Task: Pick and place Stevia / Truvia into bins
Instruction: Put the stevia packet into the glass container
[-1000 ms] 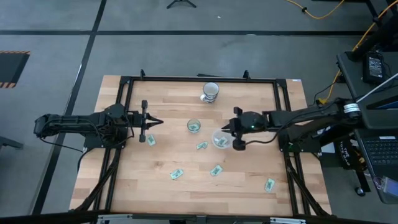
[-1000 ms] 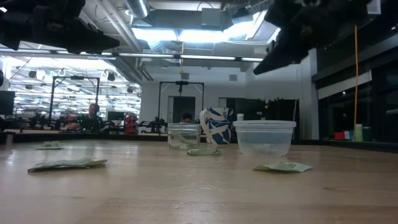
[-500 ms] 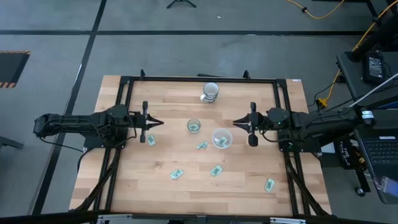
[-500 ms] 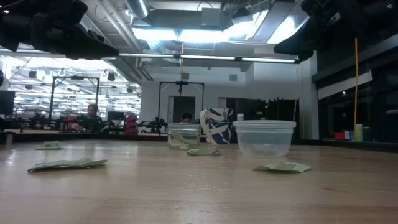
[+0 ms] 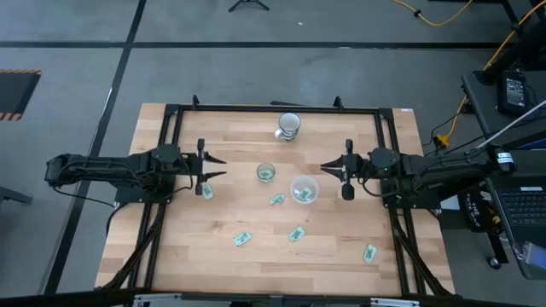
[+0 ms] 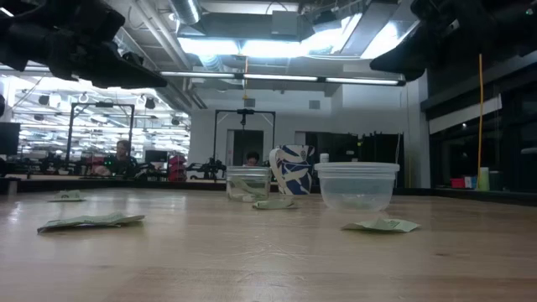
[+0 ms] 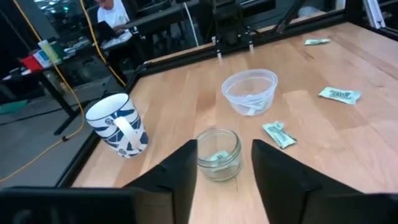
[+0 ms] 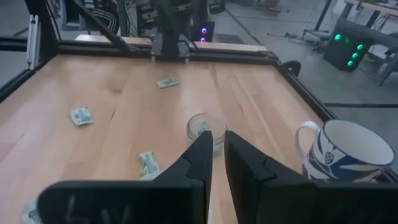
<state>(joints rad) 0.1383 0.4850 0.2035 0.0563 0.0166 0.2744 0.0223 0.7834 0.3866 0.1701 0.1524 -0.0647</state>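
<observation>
Two arms stretch level toward the glass cup [image 5: 266,173]: left pincer [image 5: 220,167] spread, right pincer [image 5: 325,167] nearly closed, empty. Packets [image 5: 243,239] lie scattered around it, one inside.

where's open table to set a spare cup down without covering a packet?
Free: the near strip between the packets and the table's front edge; the far-left corner beside the mug; the far-right corner. Crowded: the centre, where the glass cup, plastic cup and loose packets cluster between the left end effector and right end effector.
</observation>
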